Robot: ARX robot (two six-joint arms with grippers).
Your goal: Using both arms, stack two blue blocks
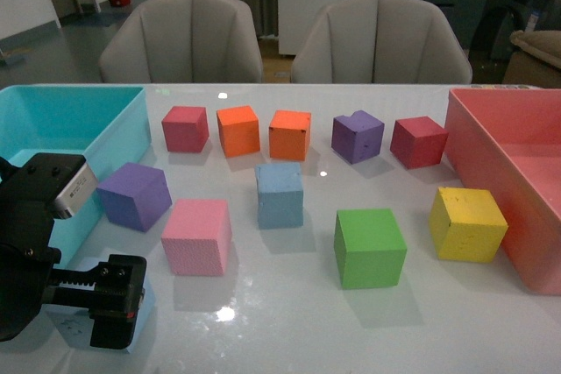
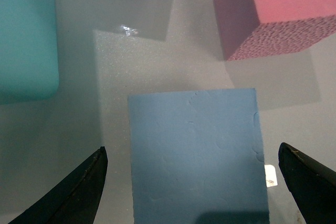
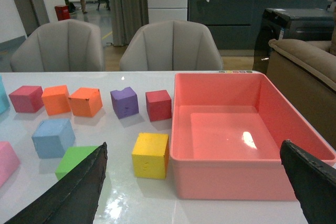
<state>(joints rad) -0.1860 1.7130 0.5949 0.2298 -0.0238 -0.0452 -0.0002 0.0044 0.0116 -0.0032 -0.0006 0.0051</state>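
The steel-blue block [image 1: 280,194] stands in the middle of the white table and also shows in the right wrist view [image 3: 52,137]. The paler blue block [image 2: 197,156] lies at the front left, mostly hidden under my left arm in the front view [image 1: 61,328]. My left gripper [image 1: 98,304] is open and low over it. In the left wrist view the gripper [image 2: 194,187] has one finger on each side of the block, neither touching it. My right gripper [image 3: 191,192] is open and empty, above the table before the pink bin. It is out of the front view.
A turquoise bin [image 1: 79,120] stands at the left and a pink bin [image 1: 517,181] at the right. Purple [image 1: 134,194], pink [image 1: 197,236], green [image 1: 369,247] and yellow [image 1: 467,223] cubes surround the steel-blue block. Red, orange and purple cubes line the back.
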